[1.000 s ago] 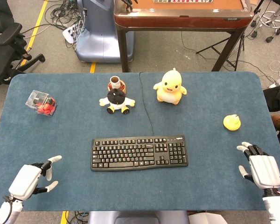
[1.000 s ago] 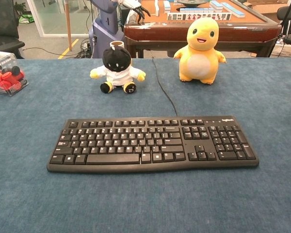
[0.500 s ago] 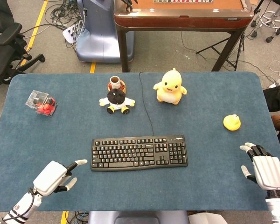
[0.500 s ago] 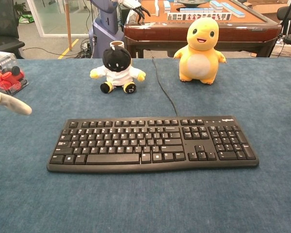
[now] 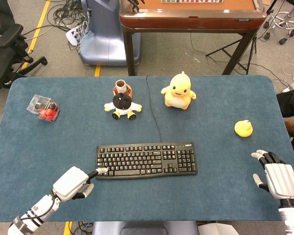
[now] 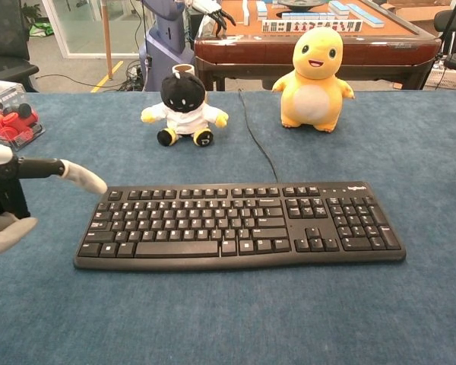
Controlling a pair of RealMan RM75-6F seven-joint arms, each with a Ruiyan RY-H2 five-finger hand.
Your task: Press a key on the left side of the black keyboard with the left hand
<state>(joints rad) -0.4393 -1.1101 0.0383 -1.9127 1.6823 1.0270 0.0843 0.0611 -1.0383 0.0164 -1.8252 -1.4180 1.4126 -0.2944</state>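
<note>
Left hand (image 5: 73, 182) sits at about 8 o'clock from the black keyboard (image 5: 146, 160), held above the table (image 5: 63, 137), with one finger (image 5: 99, 172) stretched straight out toward 2 o'clock and the rest tucked in. From my head view its tip lies over the keyboard's lower left corner. From the chest view, the left hand (image 6: 4, 199) comes in at the 9 o'clock edge and the finger (image 6: 80, 176) ends just beside the keyboard's (image 6: 239, 225) top left corner; I cannot tell whether it is touching a key. It holds nothing.

I see the keyboard lying flat near the middle of the table, long side running 9 to 3 o'clock, its cable (image 5: 154, 107) leading off toward 12.

My right hand (image 5: 276, 176) hovers at 4 o'clock from the keyboard, well apart from it, fingers spread and holding nothing.

At 1 o'clock of the keyboard a yellow plush dinosaur (image 5: 178, 91) sits upright, and at 11 o'clock a black-headed plush doll (image 5: 122, 105) with a small cup (image 5: 121, 86) just behind it. A clear box of red pieces (image 5: 43, 108) lies at 10 o'clock, and a small yellow duck (image 5: 243, 128) at 2 o'clock.
</note>
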